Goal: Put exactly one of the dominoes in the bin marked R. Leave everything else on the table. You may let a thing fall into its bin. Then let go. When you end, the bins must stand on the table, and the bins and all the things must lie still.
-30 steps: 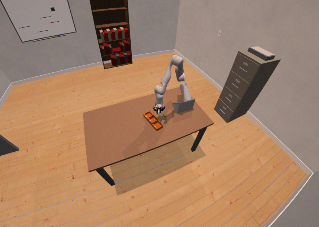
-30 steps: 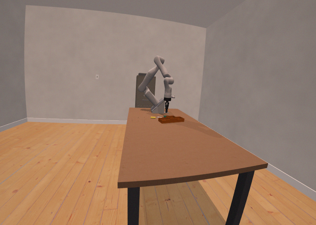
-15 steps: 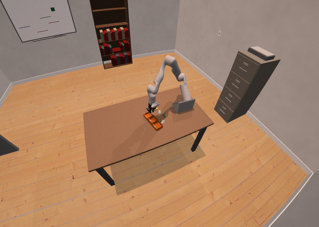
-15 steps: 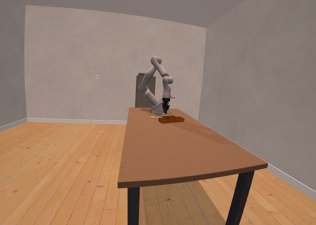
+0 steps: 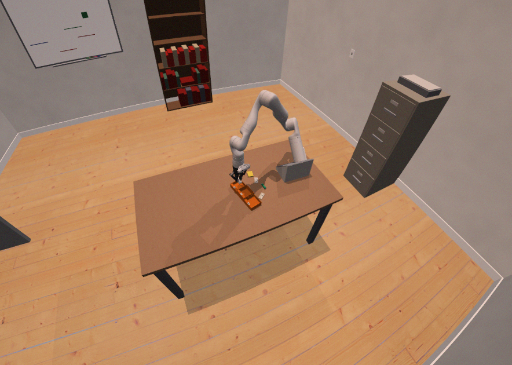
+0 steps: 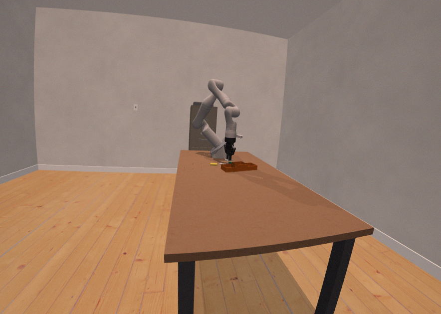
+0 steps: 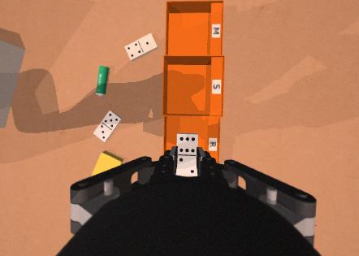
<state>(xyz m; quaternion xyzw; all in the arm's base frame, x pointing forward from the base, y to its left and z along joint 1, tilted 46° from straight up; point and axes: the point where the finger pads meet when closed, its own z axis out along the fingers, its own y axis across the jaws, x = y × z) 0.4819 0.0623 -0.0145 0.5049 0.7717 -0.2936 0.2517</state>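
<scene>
My gripper (image 7: 187, 154) (image 5: 234, 176) (image 6: 229, 156) is shut on a white domino (image 7: 187, 154) and holds it above the near end of a row of three orange bins. In the wrist view the bin marked R (image 7: 212, 131) lies right under the held domino, with the bin marked S (image 7: 187, 86) and the bin marked M (image 7: 188, 29) beyond it. All three bins look empty. Two more dominoes lie on the table left of the bins, one (image 7: 140, 46) beside bin M and one (image 7: 107, 125) beside bin R. The bin row shows in the top and exterior views (image 5: 246, 195) (image 6: 239, 167).
A green cylinder (image 7: 102, 80) (image 5: 264, 186) lies between the two loose dominoes. A yellow block (image 7: 105, 162) (image 5: 249, 173) (image 6: 213, 163) lies near my left finger. The grey arm base (image 5: 295, 169) (image 7: 8, 78) stands at the table's (image 5: 192, 219) back.
</scene>
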